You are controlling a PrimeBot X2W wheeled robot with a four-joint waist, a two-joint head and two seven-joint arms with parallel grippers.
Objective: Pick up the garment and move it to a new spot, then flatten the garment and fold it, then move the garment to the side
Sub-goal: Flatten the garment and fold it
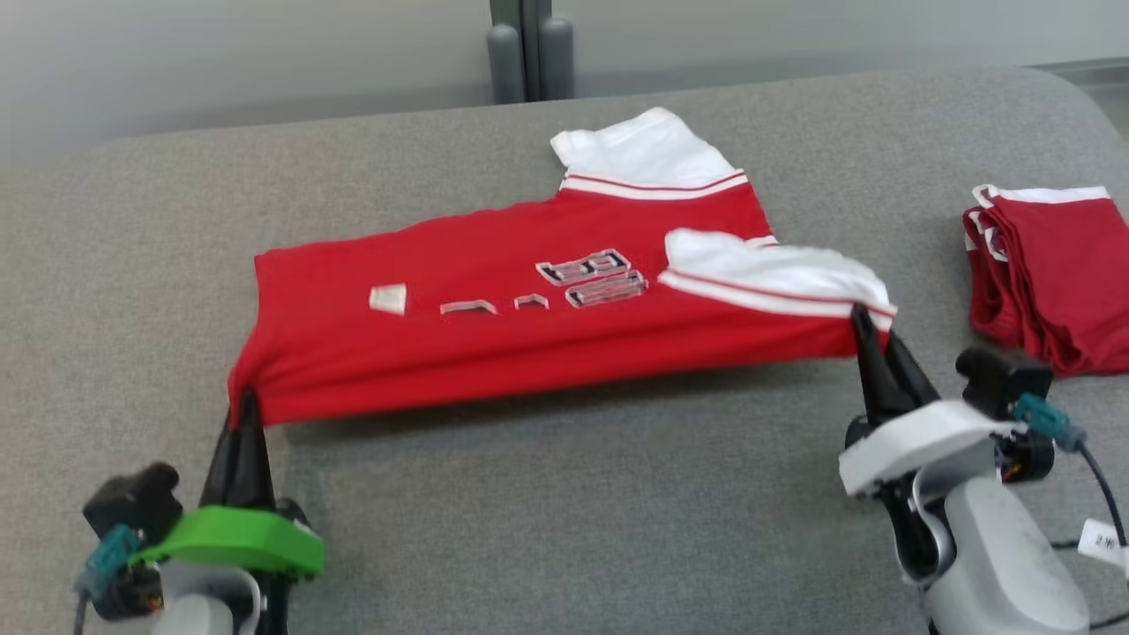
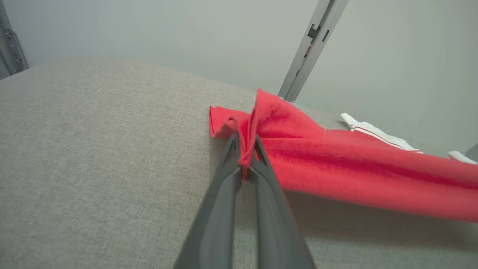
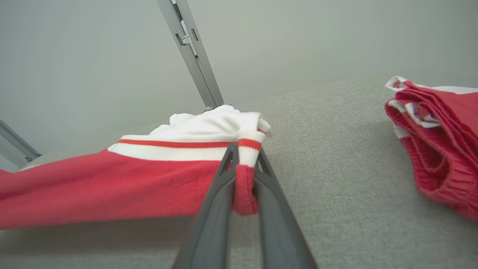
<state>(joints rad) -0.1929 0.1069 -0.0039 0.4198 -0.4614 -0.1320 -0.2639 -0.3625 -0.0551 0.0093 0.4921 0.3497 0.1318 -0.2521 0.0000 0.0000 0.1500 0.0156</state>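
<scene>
Evidently the fold is in hand: the left gripper (image 1: 247,404) is clamped on a hem corner of the red jersey (image 1: 529,304), and the right gripper (image 1: 864,319) on its white-sleeved end, with the near edge lifted between the 2. Beyond the fingertips the rest lies on the grey table (image 1: 564,529). Next, I judge, both should carry that edge forward together, evenly taut.

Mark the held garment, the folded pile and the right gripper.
held garment (image 1: 529,353), head view, red body below the lettering.
folded pile (image 1: 1058,273), head view, top red layer.
right gripper (image 3: 246,151), right wrist view, between its fingertips.
</scene>
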